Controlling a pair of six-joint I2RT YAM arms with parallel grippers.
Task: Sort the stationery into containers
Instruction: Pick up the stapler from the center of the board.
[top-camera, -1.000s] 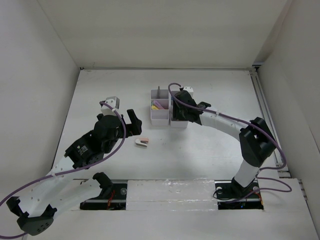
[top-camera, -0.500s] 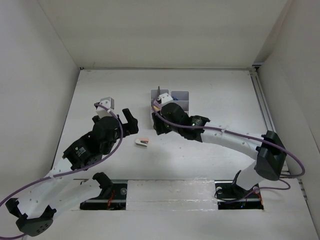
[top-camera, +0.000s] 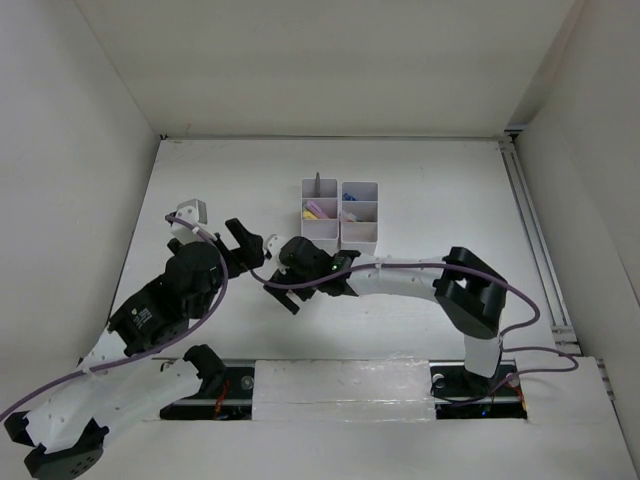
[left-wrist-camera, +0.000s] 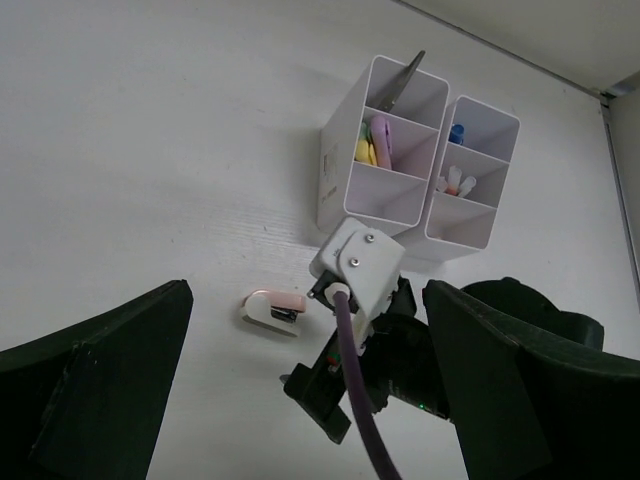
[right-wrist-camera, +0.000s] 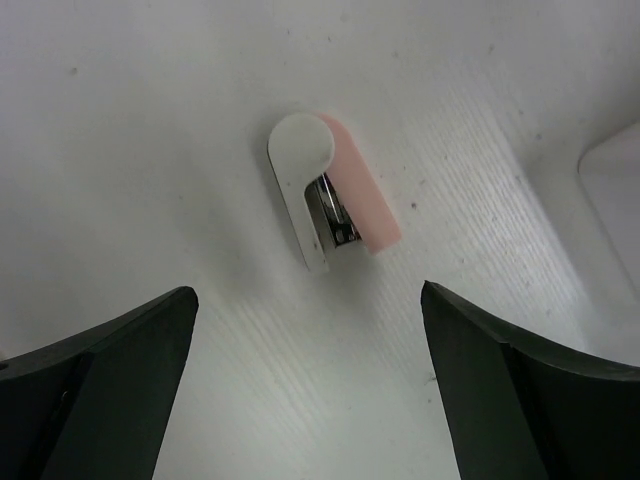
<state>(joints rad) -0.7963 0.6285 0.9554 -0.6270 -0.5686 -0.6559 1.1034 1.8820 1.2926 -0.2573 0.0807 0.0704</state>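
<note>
Right gripper (right-wrist-camera: 308, 295) swung from organisers (top-camera: 360, 238) to stapler (right-wrist-camera: 330, 190)

Right arm has left the organisers and come across to the left, and its gripper now hangs over the white-pink stapler. Its jaws are spread wide, with neither finger touching the stapler. The stapler lies on its side on the table (top-camera: 420, 180), near the organisers' front-left corner. Left gripper (top-camera: 250, 240) has drawn slightly left, jaws wide apart and holding nothing. Scissors (top-camera: 317, 183) and highlighters (top-camera: 316, 209) sit in the left organiser's far and middle compartments.

From above, my right gripper (top-camera: 281, 286) hides the stapler (right-wrist-camera: 350, 185); my wrist view's right edge crops the organiser (right-wrist-camera: 618, 185).
</note>
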